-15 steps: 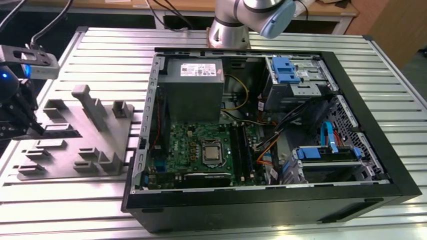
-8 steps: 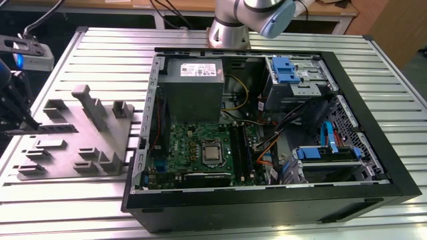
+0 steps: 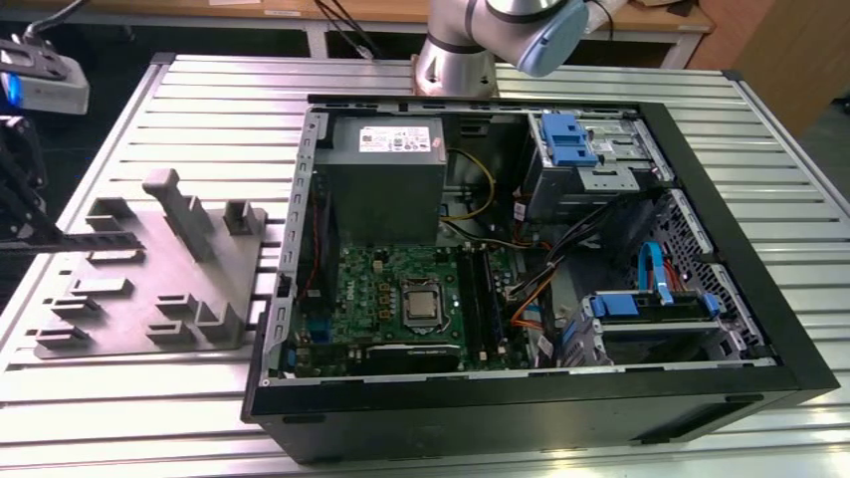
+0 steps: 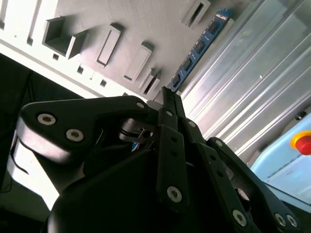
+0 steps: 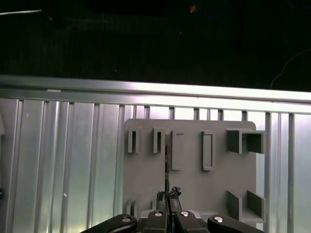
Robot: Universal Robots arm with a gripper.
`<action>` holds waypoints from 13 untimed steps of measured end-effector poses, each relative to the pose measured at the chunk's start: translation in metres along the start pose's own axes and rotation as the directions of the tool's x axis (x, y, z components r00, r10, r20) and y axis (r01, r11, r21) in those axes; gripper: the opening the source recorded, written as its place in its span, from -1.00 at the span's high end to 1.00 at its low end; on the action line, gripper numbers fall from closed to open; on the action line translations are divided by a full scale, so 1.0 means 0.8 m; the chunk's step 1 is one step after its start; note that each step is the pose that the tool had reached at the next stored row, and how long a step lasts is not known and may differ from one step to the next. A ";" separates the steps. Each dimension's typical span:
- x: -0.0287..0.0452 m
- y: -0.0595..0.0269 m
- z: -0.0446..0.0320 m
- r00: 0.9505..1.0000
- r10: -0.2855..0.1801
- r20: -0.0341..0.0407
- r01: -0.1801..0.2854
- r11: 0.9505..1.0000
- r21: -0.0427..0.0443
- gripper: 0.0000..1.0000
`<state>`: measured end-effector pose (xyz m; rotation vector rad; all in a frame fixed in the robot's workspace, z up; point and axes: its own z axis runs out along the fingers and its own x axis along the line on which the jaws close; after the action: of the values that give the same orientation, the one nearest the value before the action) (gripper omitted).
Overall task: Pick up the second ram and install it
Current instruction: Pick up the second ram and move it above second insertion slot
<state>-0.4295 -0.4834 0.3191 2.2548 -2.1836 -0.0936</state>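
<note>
Gripper (image 4: 167, 99) is closed on one end of the second ram (image 4: 199, 46), which sticks out edge-on over the grey holder tray (image 5: 194, 189). Risk, as I judge it: the long free end (thin pinch, lots of lever) could swing in the grip or clip the tray's upright posts. Ribbed tabletop (image 5: 73, 160) beside the tray lies open. The computer case (image 3: 531, 423) looks tight, with a high rim and cables (image 3: 598, 224) crowding inside.

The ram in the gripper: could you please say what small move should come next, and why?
Probably carry it toward the open case: the gripper is shut on the ram, held over the grey tray, far from the motherboard.
</note>
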 end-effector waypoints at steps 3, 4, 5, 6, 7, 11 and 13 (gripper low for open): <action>-0.0006 0.001 -0.0145 1.000 0.000 0.000 0.000 1.000 0.000 0.76; -0.0008 0.001 -0.0191 1.000 0.000 0.000 0.000 1.000 0.000 0.76; -0.0010 0.001 -0.0238 1.000 0.000 0.000 0.000 1.000 0.000 0.76; -0.0012 0.001 -0.0292 1.000 0.000 0.000 0.000 1.000 0.000 0.76; -0.0015 0.001 -0.0351 1.000 0.000 0.000 0.000 1.000 0.000 0.76; -0.0028 0.003 -0.0663 1.000 0.001 0.000 -0.001 1.000 0.000 0.76; -0.0032 0.003 -0.0770 1.000 0.002 0.000 -0.002 1.000 0.000 0.76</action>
<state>-0.4295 -0.4834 0.3808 2.2530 -2.1857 -0.0938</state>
